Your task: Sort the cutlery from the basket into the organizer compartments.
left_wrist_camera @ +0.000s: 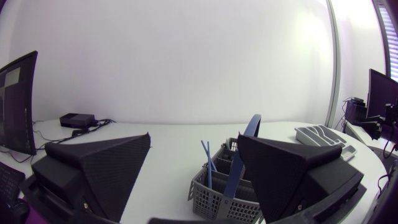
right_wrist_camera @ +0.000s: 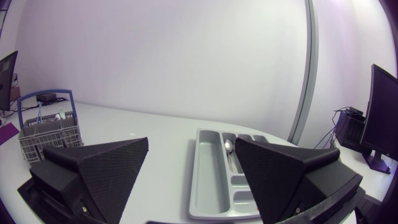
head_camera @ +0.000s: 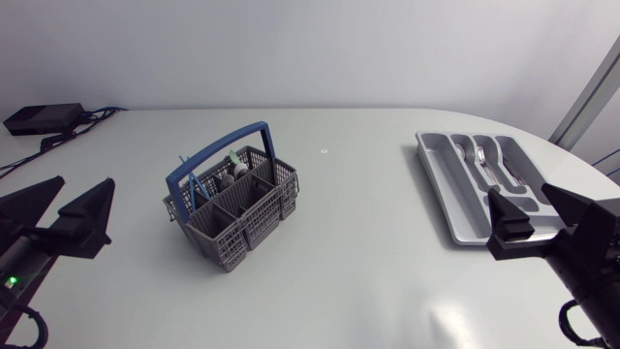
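Basket (head_camera: 254, 236) left, organizer (head_camera: 444, 184) right, well apart.

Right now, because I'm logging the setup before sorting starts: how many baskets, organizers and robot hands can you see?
basket: 1
organizer: 1
hands: 2, the left hand and the right hand, both open
total: 4
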